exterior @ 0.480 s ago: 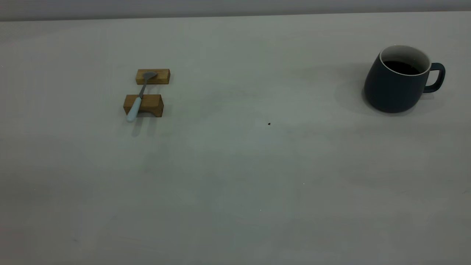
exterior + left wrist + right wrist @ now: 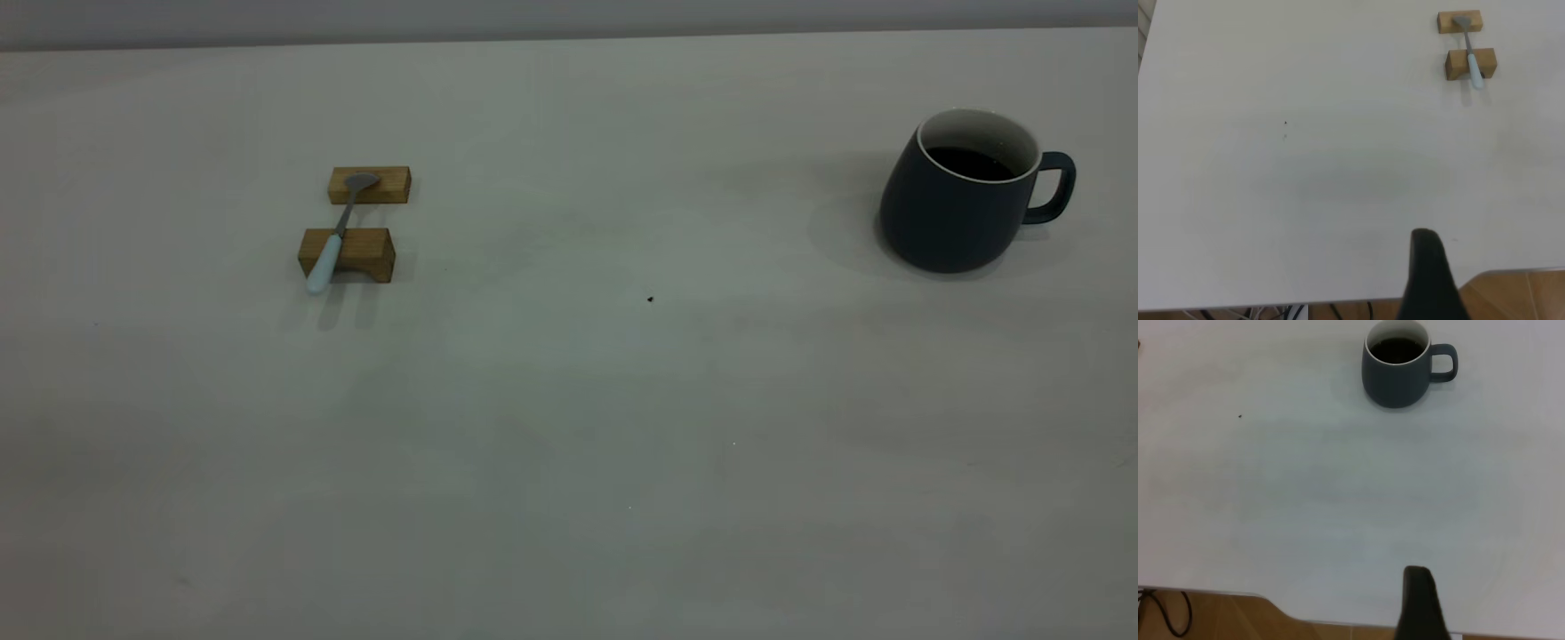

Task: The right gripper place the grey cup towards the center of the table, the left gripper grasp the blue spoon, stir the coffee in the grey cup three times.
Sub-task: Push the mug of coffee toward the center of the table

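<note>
Nothing has moved since the earlier frame: cup, spoon and blocks lie where they lay half a second ago, and neither arm has entered the exterior view. That view shows a wide, matte off-white bench [image 2: 569, 427] filling nearly the whole frame, with a grey strip of wall along the top edge and a tiny dark speck [image 2: 650, 300] just right of centre. At the upper right stands the grey cup [image 2: 956, 209], upright, its loop handle pointing to the frame's right, the coffee [image 2: 973, 162] dark inside its white interior. At the upper left, well apart from the cup, the blue spoon [image 2: 333, 238] lies across two wooden blocks [image 2: 347, 253], its grey bowl on the farther block and its pale handle overhanging the nearer one. Each wrist view looks down on the bench from beyond its edge, with wood-toned floor [image 2: 1518, 297] showing past the rim and some dark cables [image 2: 1168, 613] at one corner. Only one dark finger of the left gripper [image 2: 1426, 283] and one of the right gripper [image 2: 1419, 607] shows, each far from the spoon and the cup, so I cannot tell how wide either pair of jaws stands.
</note>
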You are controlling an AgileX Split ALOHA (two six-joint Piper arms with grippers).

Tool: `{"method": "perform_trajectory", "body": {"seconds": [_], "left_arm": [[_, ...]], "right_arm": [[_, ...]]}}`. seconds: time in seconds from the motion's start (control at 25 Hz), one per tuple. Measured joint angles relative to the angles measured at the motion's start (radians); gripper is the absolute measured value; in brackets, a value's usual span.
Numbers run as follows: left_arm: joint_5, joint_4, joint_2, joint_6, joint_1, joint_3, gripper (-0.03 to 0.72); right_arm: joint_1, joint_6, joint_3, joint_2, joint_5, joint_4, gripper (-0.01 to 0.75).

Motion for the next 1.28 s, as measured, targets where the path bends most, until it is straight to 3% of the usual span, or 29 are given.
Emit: {"method": "perform_trajectory", "body": {"seconds": [0.72,1.08,1.28], "left_arm": [[0.0,0.0,0.0,0.0,0.0,0.0,0.575],[0.0,0.0,0.0,-0.001,0.0,0.0,0.575],[0.0,0.0,0.0,-0.001,0.0,0.0,0.575]], "right_arm": [[0.0,0.0,0.0,0.0,0.0,0.0,0.587],[0.0,-0.001,0.015,0.014,-0.207,0.027,0.548],[0.0,-0.027,0.02,0.22,-0.278,0.082,0.572]]}}
